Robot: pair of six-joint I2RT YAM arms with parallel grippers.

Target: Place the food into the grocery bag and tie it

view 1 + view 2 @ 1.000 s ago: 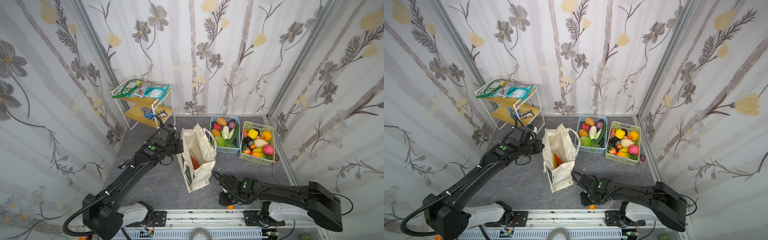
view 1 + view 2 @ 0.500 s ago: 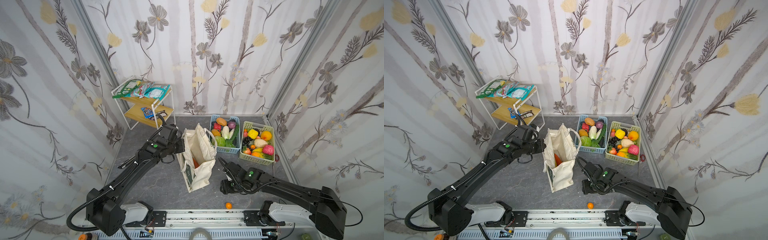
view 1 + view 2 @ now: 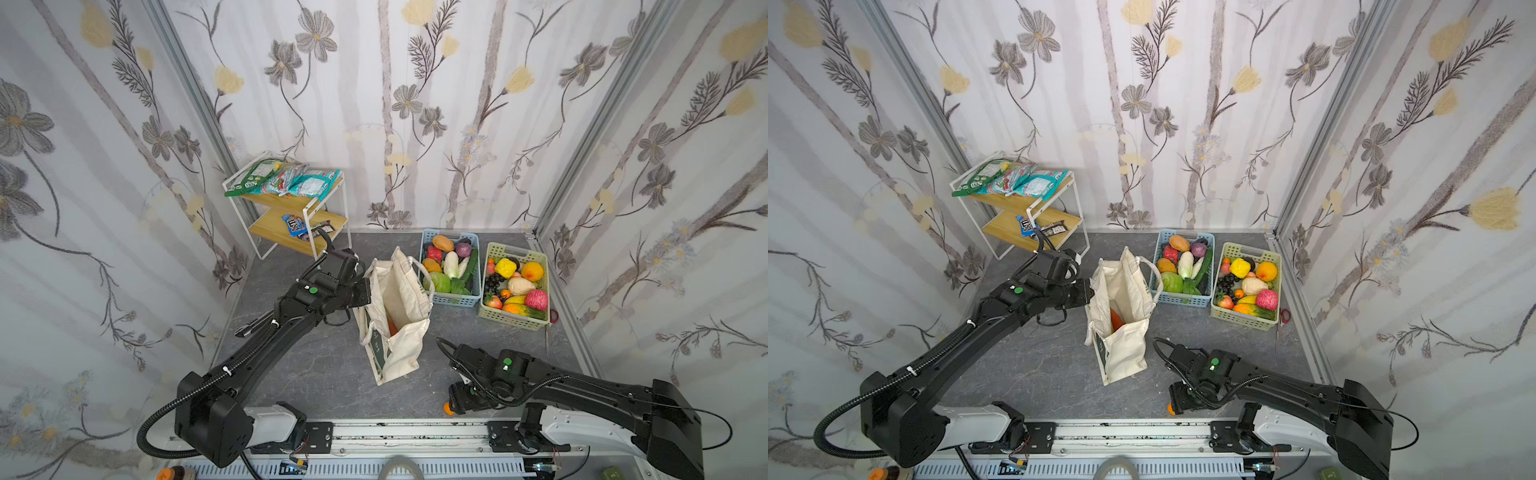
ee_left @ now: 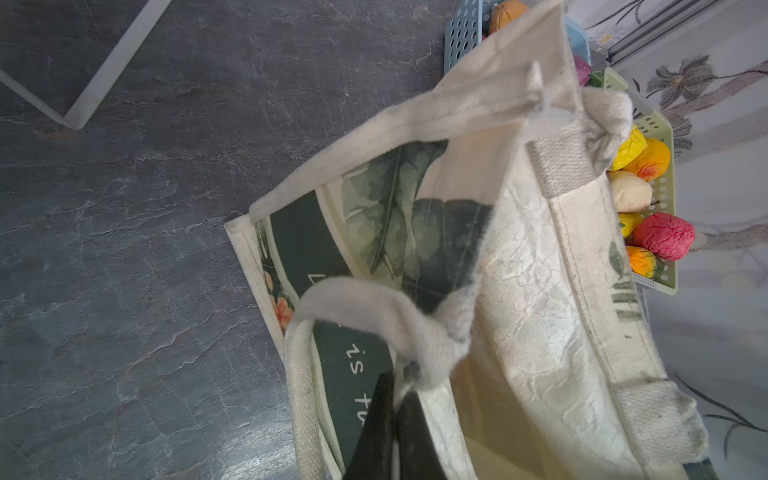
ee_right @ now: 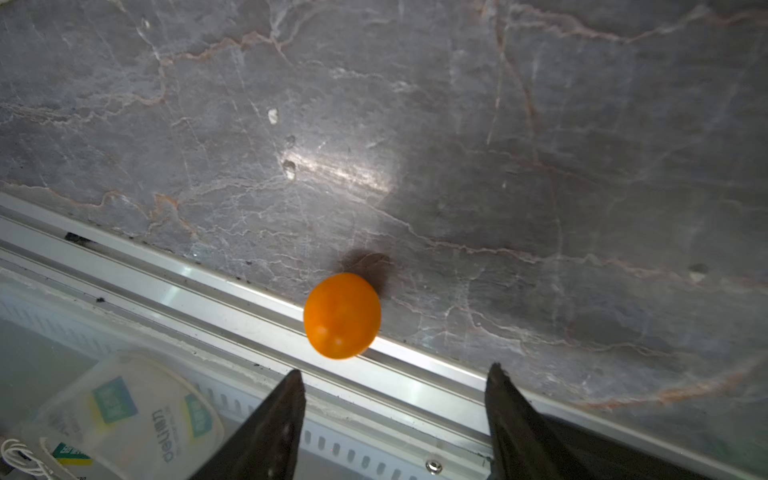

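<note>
The right gripper, jaws apart, hovers by the orange fruit at the near edge; a nudge may roll it off. The left gripper clenches the grocery bag.

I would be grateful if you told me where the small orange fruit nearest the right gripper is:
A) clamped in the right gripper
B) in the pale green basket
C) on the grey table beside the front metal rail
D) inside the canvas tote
C: the small orange fruit rests on the grey table against the metal rail, just ahead of the open right gripper, with neither fingertip touching it.
</note>
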